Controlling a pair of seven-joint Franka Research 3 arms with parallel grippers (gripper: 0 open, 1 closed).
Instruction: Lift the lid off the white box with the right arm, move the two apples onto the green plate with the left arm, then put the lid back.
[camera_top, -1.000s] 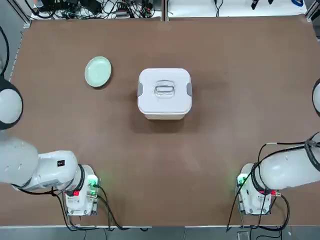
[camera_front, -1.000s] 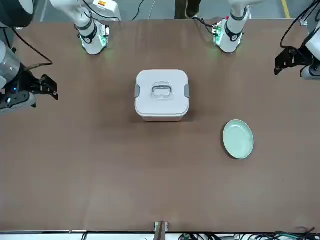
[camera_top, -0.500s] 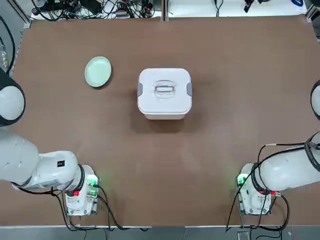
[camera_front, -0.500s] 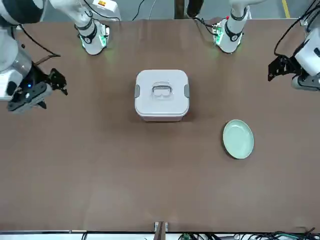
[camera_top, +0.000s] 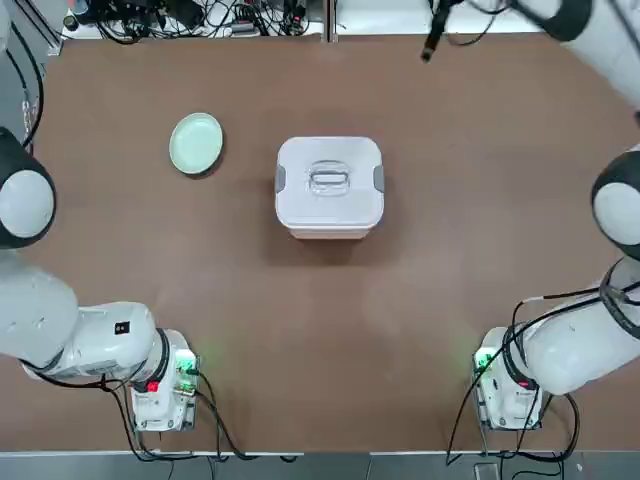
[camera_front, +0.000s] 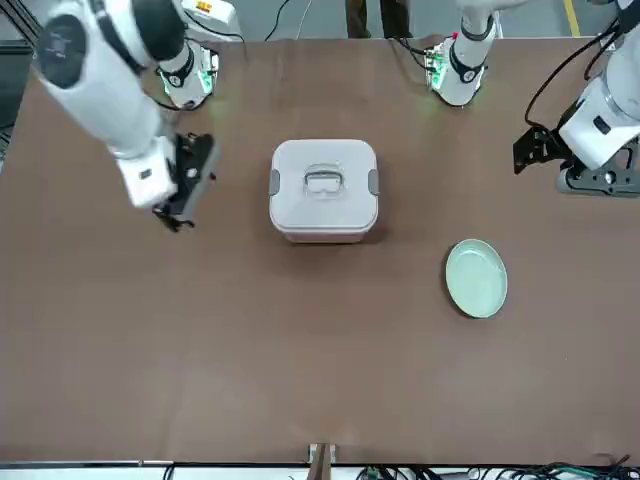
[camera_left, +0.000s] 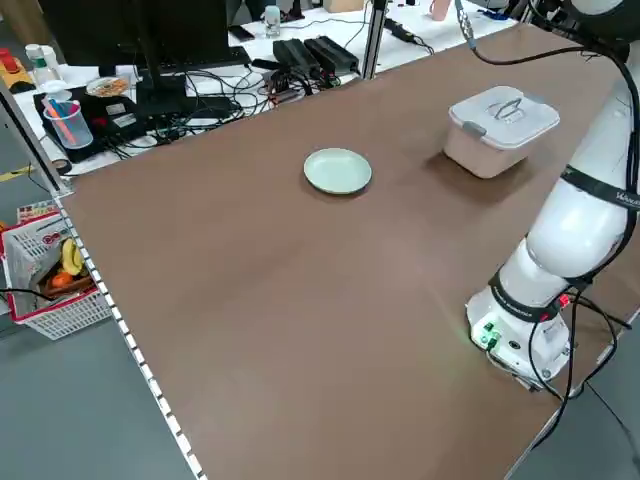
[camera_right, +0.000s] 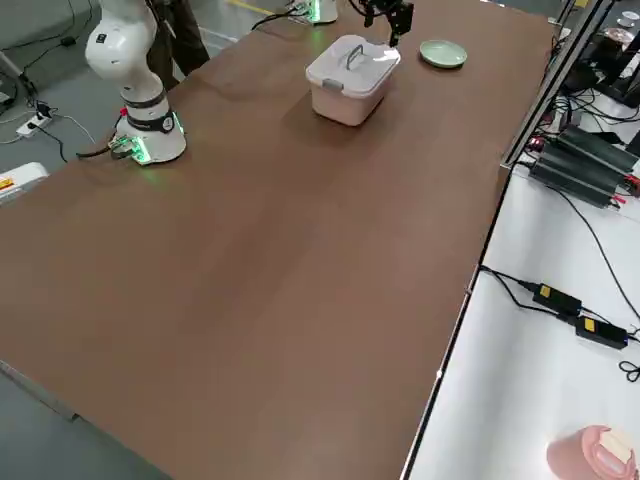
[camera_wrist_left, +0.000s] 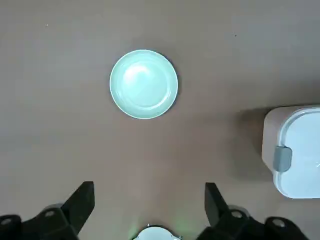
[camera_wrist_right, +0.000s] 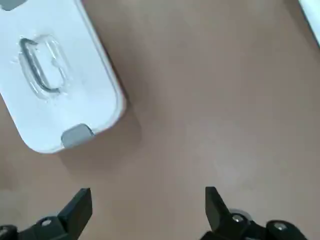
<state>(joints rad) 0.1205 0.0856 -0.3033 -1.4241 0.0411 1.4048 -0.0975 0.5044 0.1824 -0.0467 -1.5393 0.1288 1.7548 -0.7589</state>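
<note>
Box (camera_top: 329, 205): I'm seeing it sitting mid-counter, lid (camera_top: 329, 180) seated on it, so the apples are hidden from me.
Lid handle (camera_front: 322, 182): it's lying across the lid's middle, a thin loop; that's where I'm planning to take hold.
Clips (camera_top: 279, 180): one grey tab is showing on each side; I'm not able to tell whether they're latched.
Plate (camera_top: 196, 143): it's sitting bare on the counter (camera_top: 330, 320), apart from the box on my left arm's side.
Right gripper (camera_front: 185, 185): I'm holding it above the counter, near the box on the right arm's side, not touching; jaws standing released and wide, nothing between them.
Left gripper (camera_front: 537, 150): it's hanging out past the plate, looking down on it, jaws spread apart and empty.
Handling, lid: I'm judging it light, stiff plastic and smooth; the loop is narrow, so I'm wanting the jaws straddling it squarely, or it may tilt in the pinch.
Handling, box: it's probably light too; if the clips grip, I'm expecting the whole tub to rise with the lid.
Stage: I'm at the opening approach, the lid not yet taken.
</note>
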